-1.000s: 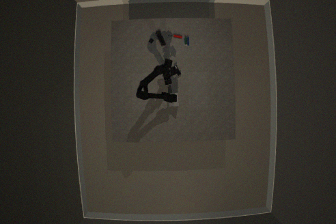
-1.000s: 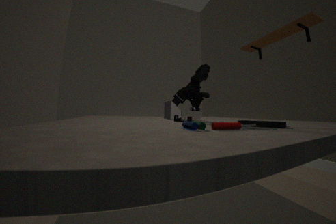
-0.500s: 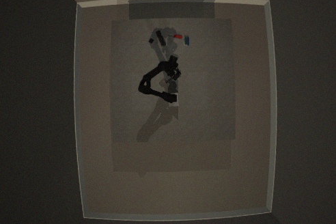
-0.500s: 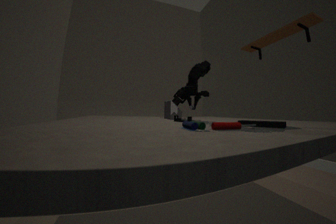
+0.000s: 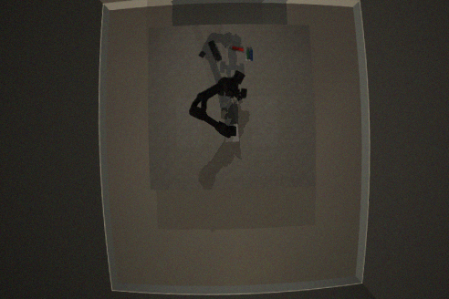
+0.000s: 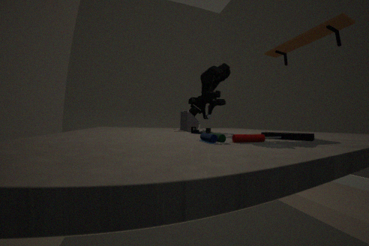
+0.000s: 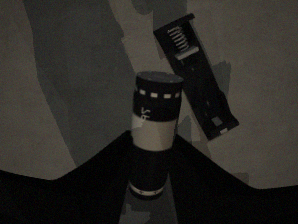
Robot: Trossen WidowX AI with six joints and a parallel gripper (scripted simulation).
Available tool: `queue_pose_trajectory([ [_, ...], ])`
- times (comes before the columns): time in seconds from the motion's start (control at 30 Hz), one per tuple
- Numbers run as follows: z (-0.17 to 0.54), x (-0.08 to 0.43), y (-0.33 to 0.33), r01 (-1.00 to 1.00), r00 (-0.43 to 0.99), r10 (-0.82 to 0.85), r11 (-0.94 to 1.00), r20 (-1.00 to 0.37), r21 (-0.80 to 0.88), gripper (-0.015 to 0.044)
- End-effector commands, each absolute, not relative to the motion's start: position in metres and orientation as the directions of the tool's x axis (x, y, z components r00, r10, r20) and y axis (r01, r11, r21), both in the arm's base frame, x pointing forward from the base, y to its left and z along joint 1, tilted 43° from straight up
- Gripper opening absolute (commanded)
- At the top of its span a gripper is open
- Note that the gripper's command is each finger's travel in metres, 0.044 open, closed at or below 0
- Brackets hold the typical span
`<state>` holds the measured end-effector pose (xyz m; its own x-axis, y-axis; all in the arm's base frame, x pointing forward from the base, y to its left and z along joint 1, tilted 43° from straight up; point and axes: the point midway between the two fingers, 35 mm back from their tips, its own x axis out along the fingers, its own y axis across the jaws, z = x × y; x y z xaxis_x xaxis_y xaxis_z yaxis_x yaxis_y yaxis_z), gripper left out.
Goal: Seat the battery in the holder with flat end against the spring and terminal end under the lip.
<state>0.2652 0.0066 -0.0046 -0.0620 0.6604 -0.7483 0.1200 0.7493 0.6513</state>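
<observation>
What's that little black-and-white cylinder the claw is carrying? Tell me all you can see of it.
It is the battery, a stubby cylinder: black cap end with a ring of small white dashes, a pale band behind it, then a dark body with a thin light stripe. The claw is shut on its rear half, and the capped end sticks out forward. It hangs in the air, touching only the claw. The black holder, its spring showing at the far end, lies just beyond to the right, empty.
</observation>
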Motion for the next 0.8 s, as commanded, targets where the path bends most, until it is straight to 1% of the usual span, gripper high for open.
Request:
queue_pose_trajectory([
  [0.0,-0.017,0.274,-0.008,-0.122,-0.064,0.658,0.741,-0.750,0.661,0.0069],
  [0.23,-0.030,0.280,-0.025,-0.406,-0.063,0.659,0.670,-0.750,0.622,0.0069],
  [0.3,-0.033,0.280,-0.028,-0.457,-0.062,0.659,0.649,-0.750,0.608,0.0069],
  [0.67,-0.033,0.280,-0.028,-0.457,-0.066,0.659,0.648,-0.749,0.610,0.0069],
  [0.77,-0.040,0.279,-0.022,-0.455,-0.115,0.639,0.646,-0.760,0.613,0.0069],
])
